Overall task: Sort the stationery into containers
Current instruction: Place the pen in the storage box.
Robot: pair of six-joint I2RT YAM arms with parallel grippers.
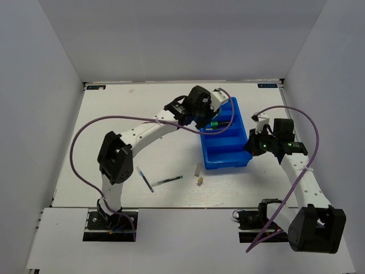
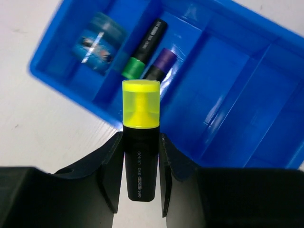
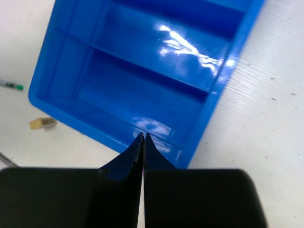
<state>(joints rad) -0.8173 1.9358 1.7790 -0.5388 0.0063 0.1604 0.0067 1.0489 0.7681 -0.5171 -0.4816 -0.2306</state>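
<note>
Left gripper (image 2: 140, 138) clamped a yellow-capped highlighter (image 2: 140, 107).
Centre-frame, its cap overlapped the blue tray (image 2: 237, 95) edge; the right gripper (image 3: 143, 138) was pinched shut, empty.

The tray (image 1: 225, 157) sits ahead to my right; two highlighters (image 2: 147, 45) lie inside it, pens (image 1: 166, 181) on the table (image 1: 125, 97) left of it.

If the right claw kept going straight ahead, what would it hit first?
Probably the tray, its near wall just ahead of the shut right claw; the gap is hard to judge.
</note>
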